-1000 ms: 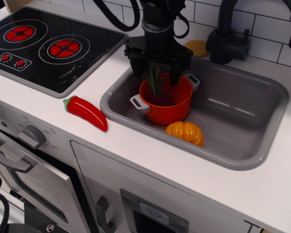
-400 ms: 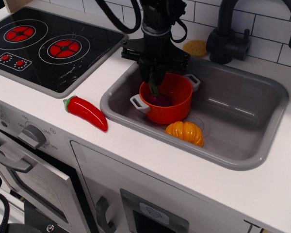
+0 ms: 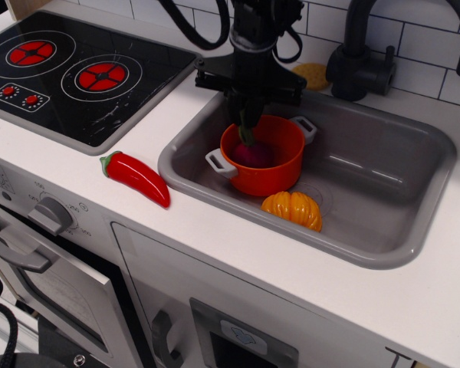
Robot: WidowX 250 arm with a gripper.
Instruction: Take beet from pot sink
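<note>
The orange-red pot (image 3: 272, 172) with grey side handles stands in the left part of the grey sink (image 3: 383, 192). The beet (image 3: 250, 153) shows its dark magenta bulb just above the pot's inside, its green stalks running up between my fingers. My gripper (image 3: 249, 115) hangs over the pot's left half and is shut on the beet's stalks. The bulb sits slightly raised within the pot; whether it touches the bottom cannot be told.
An orange ribbed pumpkin (image 3: 293, 209) lies in the sink in front of the pot. A red chili pepper (image 3: 136, 177) lies on the white counter left of the sink. A black stovetop (image 3: 69, 73) is at far left, a black faucet (image 3: 364, 54) behind the sink.
The jaws closed on the beet's stalks, and the gripper has risen a little; the bulb sits higher in the pot than before.
</note>
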